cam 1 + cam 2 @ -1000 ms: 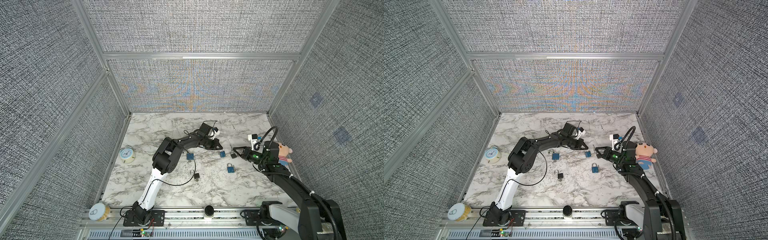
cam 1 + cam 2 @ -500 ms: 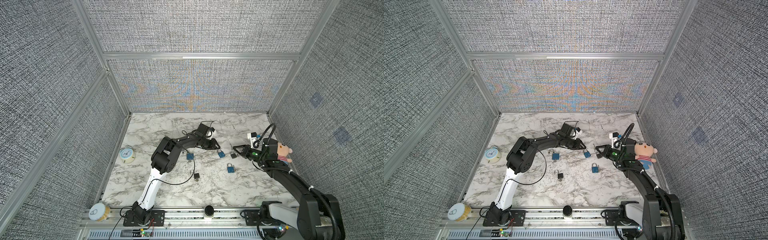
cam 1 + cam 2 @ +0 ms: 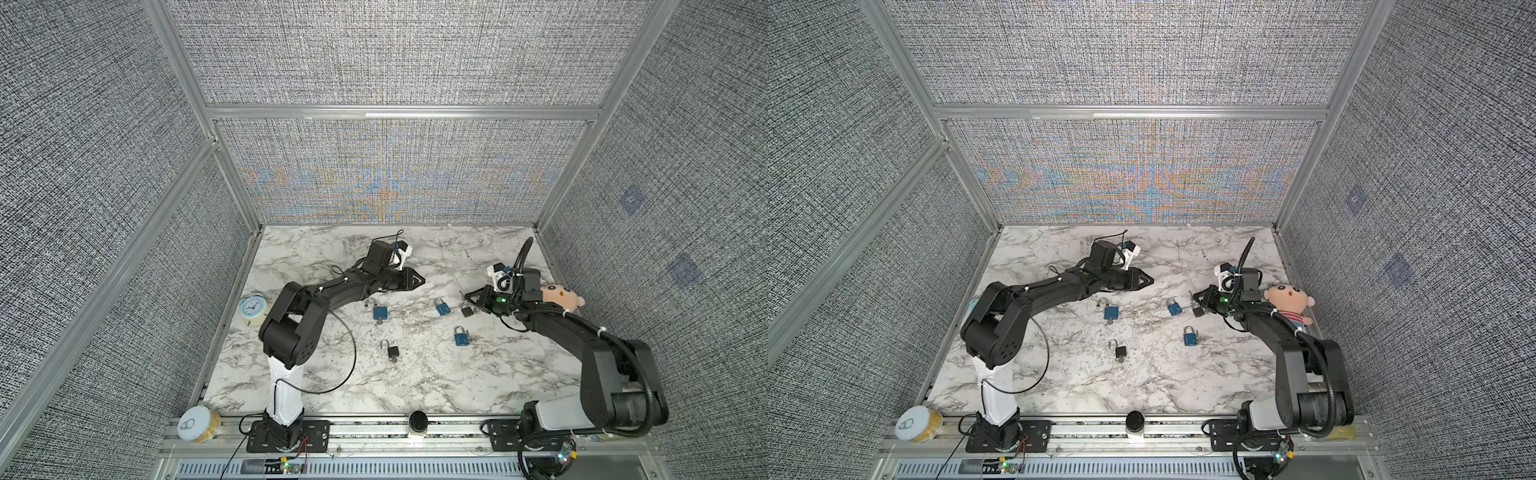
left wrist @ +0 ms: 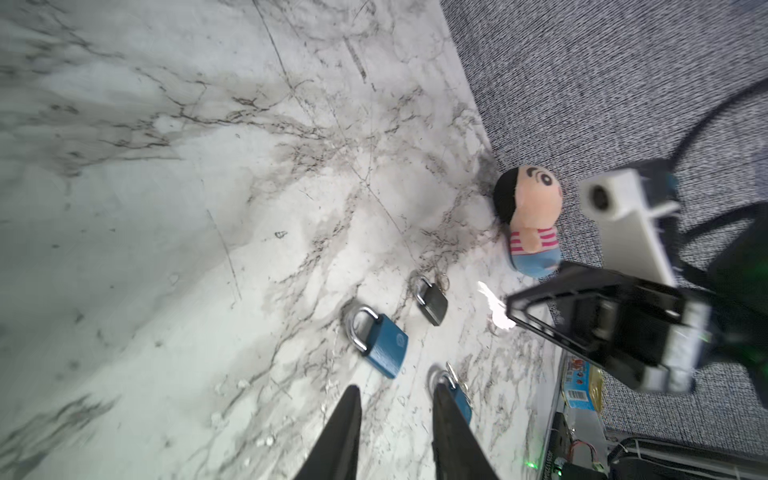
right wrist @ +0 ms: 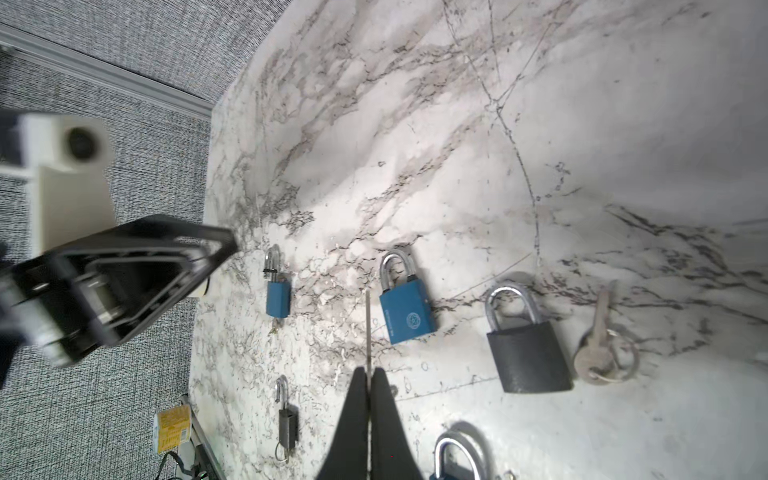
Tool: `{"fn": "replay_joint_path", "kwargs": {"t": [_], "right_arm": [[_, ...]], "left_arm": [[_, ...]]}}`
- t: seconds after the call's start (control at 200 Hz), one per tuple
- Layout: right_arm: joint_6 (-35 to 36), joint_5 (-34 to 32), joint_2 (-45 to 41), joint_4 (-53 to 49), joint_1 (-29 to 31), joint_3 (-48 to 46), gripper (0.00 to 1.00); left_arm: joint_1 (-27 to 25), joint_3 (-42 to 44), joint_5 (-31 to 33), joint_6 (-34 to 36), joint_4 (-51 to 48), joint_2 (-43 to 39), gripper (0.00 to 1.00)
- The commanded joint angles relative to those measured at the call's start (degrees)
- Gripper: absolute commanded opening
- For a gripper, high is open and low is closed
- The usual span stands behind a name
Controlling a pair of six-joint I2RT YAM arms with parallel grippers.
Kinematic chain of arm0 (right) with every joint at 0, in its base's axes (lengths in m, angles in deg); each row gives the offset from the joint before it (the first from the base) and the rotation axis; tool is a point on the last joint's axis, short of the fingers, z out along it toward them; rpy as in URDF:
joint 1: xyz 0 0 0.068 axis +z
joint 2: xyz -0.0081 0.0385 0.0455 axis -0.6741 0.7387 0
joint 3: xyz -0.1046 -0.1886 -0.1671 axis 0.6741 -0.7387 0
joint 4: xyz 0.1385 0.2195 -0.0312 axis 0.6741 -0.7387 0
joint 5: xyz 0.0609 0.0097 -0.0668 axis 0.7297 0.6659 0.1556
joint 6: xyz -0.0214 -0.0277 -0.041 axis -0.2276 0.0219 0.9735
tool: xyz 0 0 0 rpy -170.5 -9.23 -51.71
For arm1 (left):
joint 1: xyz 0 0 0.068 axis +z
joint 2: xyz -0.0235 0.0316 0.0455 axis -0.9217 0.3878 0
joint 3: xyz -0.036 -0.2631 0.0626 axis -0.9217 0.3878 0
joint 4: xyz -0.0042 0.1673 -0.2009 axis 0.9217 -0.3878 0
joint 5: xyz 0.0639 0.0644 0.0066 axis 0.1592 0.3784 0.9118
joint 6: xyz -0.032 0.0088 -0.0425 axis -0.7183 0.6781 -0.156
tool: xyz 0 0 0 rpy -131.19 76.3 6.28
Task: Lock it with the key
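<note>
**Alignment ahead of insertion**

We found the right end effector (image 5: 369, 374) clamped on a key (image 5: 368, 328), blade edge-on. The blue padlock (image 5: 406, 311), the likely target, lay flat just ahead and beside the blade, shackle pointing away and base nearer. The left end effector (image 3: 419, 281) stood part open and empty, slightly farther off. Open desk (image 5: 457, 166) lay beyond, with no edge near.

Blue lock (image 5: 441, 457) cut by right wrist view's edge; in left wrist view, half behind left gripper (image 4: 395, 388). Right gripper (image 4: 510, 309) blurred there. Key (image 5: 368, 324) edge-on, a sliver.
</note>
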Motion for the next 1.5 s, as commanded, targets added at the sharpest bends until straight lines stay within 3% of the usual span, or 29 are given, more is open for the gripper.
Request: {"fn": "replay_joint_path", "kwargs": {"t": [0.0,0.195,0.385,0.68,0.905,1.371,1.496], "right_arm": [[0.8,0.2,3.7,1.5,0.3,1.1,0.00],[1.5,-1.0,10.0,2.1,2.0,3.7,0.00],[3.0,-3.7,14.1,0.7,3.7,6.3,0.00],[4.6,-6.9,17.4,-2.1,5.2,9.1,0.00],[4.9,-8.1,17.2,-3.2,5.5,9.0,0.15],[5.0,-11.1,9.9,-6.5,6.9,7.7,0.25],[4.8,-13.6,6.3,-8.1,10.1,7.4,0.25]], "left_arm": [[0.1,5.5,2.6,-0.8,4.7,-6.5,0.32],[0.2,12.1,8.7,1.3,-1.1,-19.5,0.33],[0.4,15.4,10.8,0.6,-2.2,-26.1,0.34],[0.6,15.3,10.2,-0.4,-4.1,-28.1,0.34],[0.6,15.5,9.9,-0.4,-3.9,-27.5,0.34],[0.9,16.3,10.2,0.0,-3.7,-26.7,0.34],[1.8,16.8,14.6,-2.4,-7.0,-27.9,0.34]]}}
